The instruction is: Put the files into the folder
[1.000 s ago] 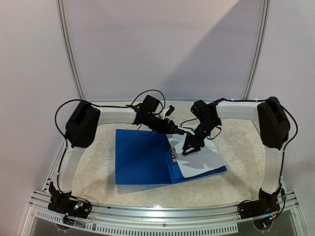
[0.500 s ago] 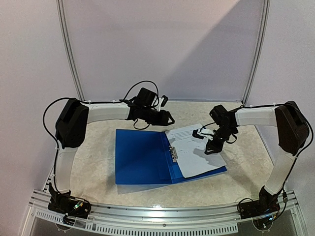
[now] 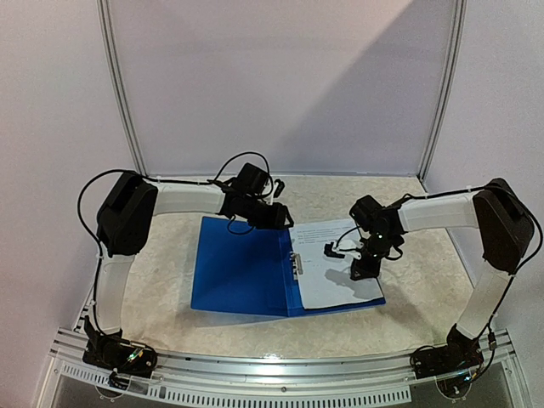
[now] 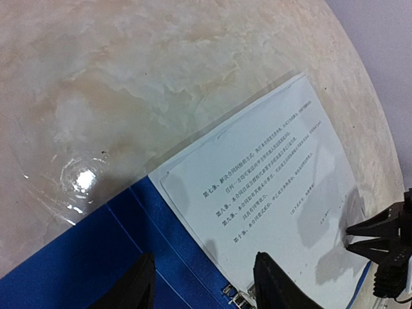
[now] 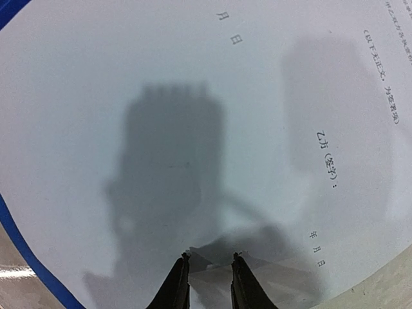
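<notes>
You have a beige marbled table (image 3: pixel 161 263); an open blue folder (image 3: pixel 238 268) lies flat near the table's middle.

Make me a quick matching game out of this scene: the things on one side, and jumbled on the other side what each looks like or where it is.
Things:
1. folder
2. files
3. left gripper
4. right gripper

Descriptions:
A. fingers a narrow gap apart, over the blank part of the sheets
B. blue, lying open
C. white with black print, on the right half of the open cover in the top view
D. fingers wide apart, empty, above the far edge of the blue cover

Pairs: 1-B, 2-C, 3-D, 4-A
</notes>
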{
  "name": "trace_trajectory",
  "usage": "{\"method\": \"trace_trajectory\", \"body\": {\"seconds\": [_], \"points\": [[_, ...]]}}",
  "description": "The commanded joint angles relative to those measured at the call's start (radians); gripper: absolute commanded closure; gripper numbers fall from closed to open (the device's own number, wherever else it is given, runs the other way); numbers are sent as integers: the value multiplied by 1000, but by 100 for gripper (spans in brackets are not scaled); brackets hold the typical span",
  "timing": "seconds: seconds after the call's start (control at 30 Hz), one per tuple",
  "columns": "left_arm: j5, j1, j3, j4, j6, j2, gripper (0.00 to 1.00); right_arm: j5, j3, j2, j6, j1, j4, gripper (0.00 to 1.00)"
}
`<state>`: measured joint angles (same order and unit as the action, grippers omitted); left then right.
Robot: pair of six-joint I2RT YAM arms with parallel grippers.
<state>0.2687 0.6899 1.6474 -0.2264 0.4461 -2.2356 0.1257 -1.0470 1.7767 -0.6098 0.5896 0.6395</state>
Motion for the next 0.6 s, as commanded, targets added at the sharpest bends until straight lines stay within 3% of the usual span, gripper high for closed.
{"method": "trace_trajectory", "body": {"seconds": [0.0, 0.13, 0.37, 0.57], "points": [[17, 8, -8, 14, 4, -20, 47, -27, -20, -15, 9, 12, 25, 78], [77, 10, 19, 59, -14, -24, 48, -41, -105, -24, 0, 13, 69, 77], [192, 34, 121, 90, -28, -95, 50, 143, -262, -42, 11, 15, 105, 56], [257, 47, 184, 88, -12, -183, 52, 186, -363, 54, 15, 49, 95, 56]]}}
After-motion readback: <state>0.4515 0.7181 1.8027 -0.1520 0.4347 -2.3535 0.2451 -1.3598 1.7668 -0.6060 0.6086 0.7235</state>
